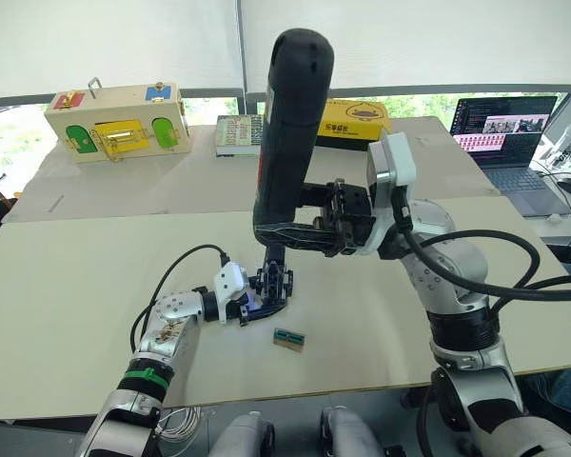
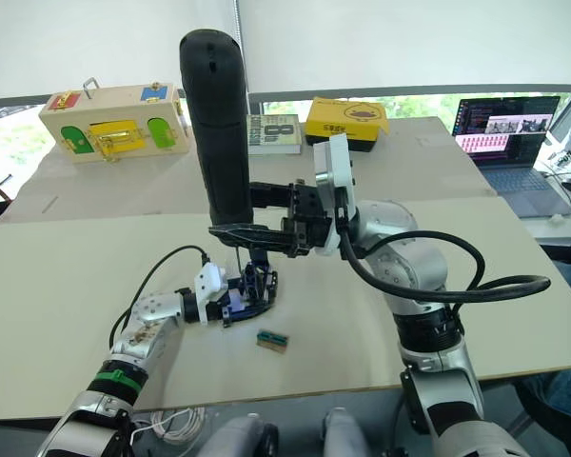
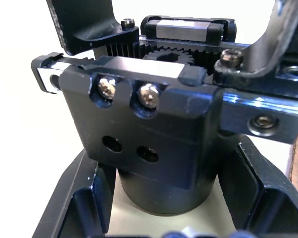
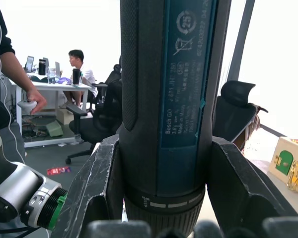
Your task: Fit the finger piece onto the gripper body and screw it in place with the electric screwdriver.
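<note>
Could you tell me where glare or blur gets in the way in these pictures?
Right wrist view: the windows behind the electric screwdriver are blown out white. Left wrist view: the backdrop is washed out, the two screw heads on the gripper body glint, and the nearest edges blur. Eye views: evenly lit, with bright window blinds.

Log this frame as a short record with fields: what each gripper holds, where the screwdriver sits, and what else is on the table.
left gripper: shut on the gripper body, steadying it on the table
right gripper: shut on the electric screwdriver
screwdriver pose: upright, tip down over the gripper body
screws: two screw heads seated in the body's front block
loose item: small green-topped block beside the body
table's far edge: wooden latch box, books, yellow box, laptop
</note>
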{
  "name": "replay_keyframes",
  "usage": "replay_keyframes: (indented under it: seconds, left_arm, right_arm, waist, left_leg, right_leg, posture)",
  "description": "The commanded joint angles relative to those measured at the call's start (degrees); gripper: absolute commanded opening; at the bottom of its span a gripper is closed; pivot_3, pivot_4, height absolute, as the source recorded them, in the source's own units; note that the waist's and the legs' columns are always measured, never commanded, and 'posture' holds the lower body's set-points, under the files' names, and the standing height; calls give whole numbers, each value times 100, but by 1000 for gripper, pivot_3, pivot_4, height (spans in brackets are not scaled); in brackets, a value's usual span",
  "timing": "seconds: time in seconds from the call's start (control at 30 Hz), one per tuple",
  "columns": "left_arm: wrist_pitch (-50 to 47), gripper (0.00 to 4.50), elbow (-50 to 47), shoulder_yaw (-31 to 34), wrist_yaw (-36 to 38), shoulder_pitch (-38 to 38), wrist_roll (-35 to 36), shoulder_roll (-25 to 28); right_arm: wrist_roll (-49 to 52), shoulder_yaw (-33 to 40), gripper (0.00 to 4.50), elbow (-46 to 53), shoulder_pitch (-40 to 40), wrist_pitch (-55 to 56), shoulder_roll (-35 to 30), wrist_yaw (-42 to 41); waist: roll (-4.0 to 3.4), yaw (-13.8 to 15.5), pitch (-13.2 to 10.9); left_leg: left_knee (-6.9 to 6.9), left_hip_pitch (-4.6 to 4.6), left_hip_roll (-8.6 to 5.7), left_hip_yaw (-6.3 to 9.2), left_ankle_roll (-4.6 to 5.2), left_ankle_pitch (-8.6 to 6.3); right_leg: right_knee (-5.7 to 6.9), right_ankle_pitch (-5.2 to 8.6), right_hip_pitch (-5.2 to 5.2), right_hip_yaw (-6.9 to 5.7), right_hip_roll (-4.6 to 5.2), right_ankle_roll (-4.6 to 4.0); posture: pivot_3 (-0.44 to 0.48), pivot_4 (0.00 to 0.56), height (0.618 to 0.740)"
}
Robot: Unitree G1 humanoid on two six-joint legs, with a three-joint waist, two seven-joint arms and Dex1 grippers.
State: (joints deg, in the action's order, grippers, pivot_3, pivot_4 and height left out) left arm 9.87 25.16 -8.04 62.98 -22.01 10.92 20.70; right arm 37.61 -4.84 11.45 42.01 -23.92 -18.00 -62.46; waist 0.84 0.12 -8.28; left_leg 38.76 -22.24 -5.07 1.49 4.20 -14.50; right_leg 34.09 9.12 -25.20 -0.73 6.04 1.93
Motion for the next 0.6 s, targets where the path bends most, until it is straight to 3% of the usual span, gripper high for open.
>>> replay_keyframes:
  seconds: [0.03,0.1,0.2,0.53,0.6]
  left_arm:
    - [-188,2365,290,-137,-22,163,-188,53]
    - [-261,3415,306,-117,-54,156,-169,48]
    - [-300,4438,335,-77,-33,148,-135,77]
    - [-518,4438,-144,328,335,564,307,663]
    - [-84,4438,-152,544,386,678,337,923]
  right_arm:
    - [332,219,1924,330,125,14,-10,-3]
    - [447,259,1924,405,180,-67,-46,22]
    - [882,317,1924,718,246,-483,-249,0]
    - [2058,982,1924,1351,283,-1455,-1004,537]
    - [2031,1214,1924,1434,20,-1472,-1377,505]
  waist:
    - [0,1,0]
    - [0,2,0]
    - [0,11,0]
    - [0,-107,0]
    - [0,-109,0]
  left_leg:
    - [0,0,0,0,0,0]
    - [0,0,0,0,0,0]
    - [0,-1,-1,0,-1,0]
    - [-5,-1,14,0,-1,-1]
    - [-8,-3,14,0,1,0]
  right_leg:
    - [0,0,0,0,0,0]
    - [0,0,0,1,2,0]
    - [0,0,0,0,5,0]
    - [-2,1,-3,3,5,0]
    - [-2,1,-7,2,5,-1]
  posture:
    - [0,150,740]
    - [0,150,740]
    - [0,150,740]
    - [0,150,740]
    - [0,150,740]
